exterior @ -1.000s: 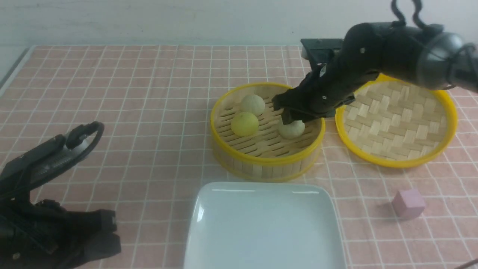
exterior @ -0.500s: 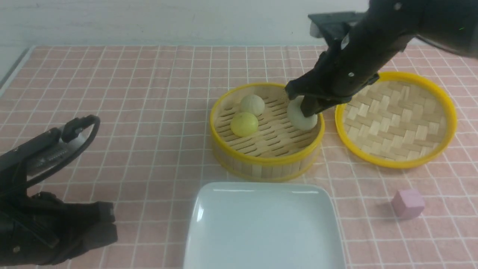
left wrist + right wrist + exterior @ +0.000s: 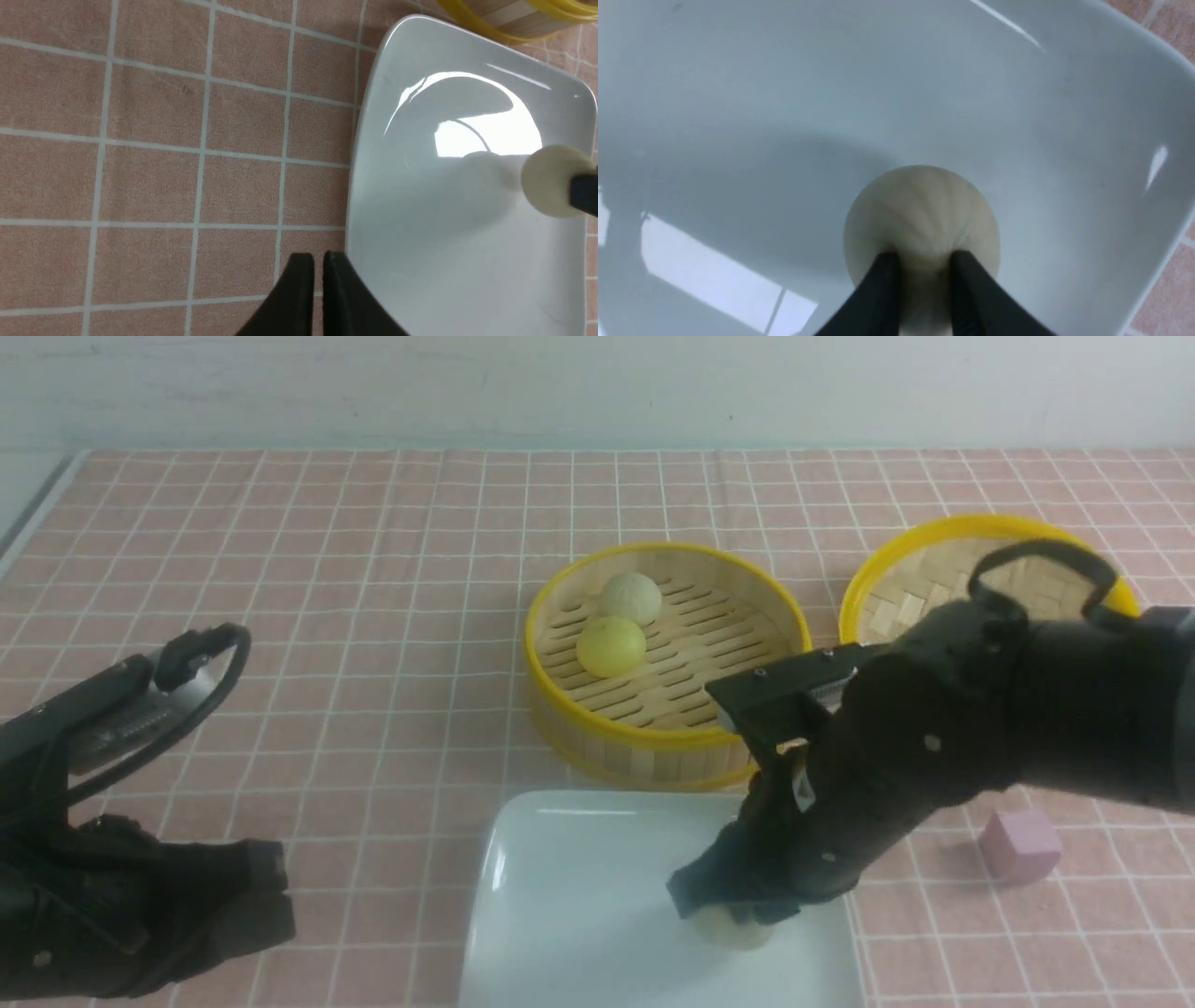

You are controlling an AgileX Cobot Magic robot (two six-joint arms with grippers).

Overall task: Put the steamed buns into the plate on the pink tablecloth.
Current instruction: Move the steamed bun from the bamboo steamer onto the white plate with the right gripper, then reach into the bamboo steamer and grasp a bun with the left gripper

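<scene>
Nearest me, the left gripper [image 3: 317,261] hangs by the left edge of the glossy white rounded-square plate [image 3: 560,896], its jaws all but together with nothing between them. Over the plate's right-hand near part the right gripper [image 3: 920,261] has its black fingers [image 3: 882,275] pinched into the crown of a pale greyish-beige pleated steamed bun [image 3: 920,210]. The bun is inside the rim, low on the plate's floor, though I cannot tell whether it is touching yet. The dough dimples where the fingers bite, so I judge it soft and light, easy to dent and liable to roll on that slick glaze. I would take the others the same way, gently from above and across the middle. Just behind the plate stands the round yellow-rimmed bamboo steamer basket [image 3: 653,747], holding a yellow steamed bun [image 3: 611,646] and, beyond it, a second pale steamed bun [image 3: 630,597]. To the plate's right lies a small pink cube [image 3: 1018,843], and farther back on that side a woven yellow-rimmed bamboo lid [image 3: 896,588]. All of it rests on the salmon-pink gridded tablecloth [image 3: 373,569]. My count is three buns (one at the plate, two in the basket), one plate, one basket, one lid, one cube.
</scene>
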